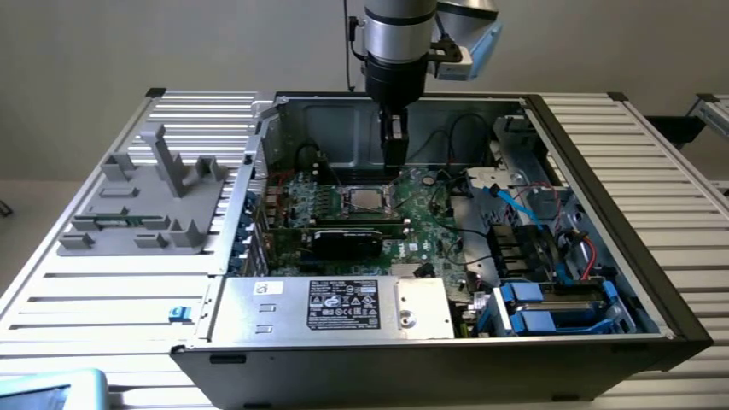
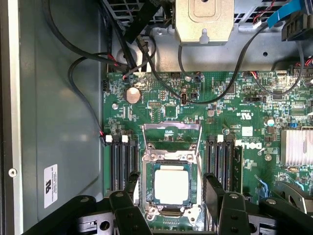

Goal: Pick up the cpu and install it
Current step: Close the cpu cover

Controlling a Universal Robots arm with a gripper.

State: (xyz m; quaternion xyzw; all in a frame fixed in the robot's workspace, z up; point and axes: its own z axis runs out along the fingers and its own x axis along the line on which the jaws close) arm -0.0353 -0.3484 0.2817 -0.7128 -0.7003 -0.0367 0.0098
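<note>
The cpu, a small square chip with a pale silvery top, lies flat inside the motherboard socket. The socket's metal load plate is swung open to its right in the exterior view. My gripper hangs from the arm inside the open computer case, just above the cpu. It is open. Its black fingers stand on either side of the socket with nothing between them but the chip below. They do not touch the board.
A silver box with a black label fills the case front. A black card lies beside the socket, memory slots flank it, and cables cross the board. Blue drive bays are at the exterior view's right, a grey fixture on its left.
</note>
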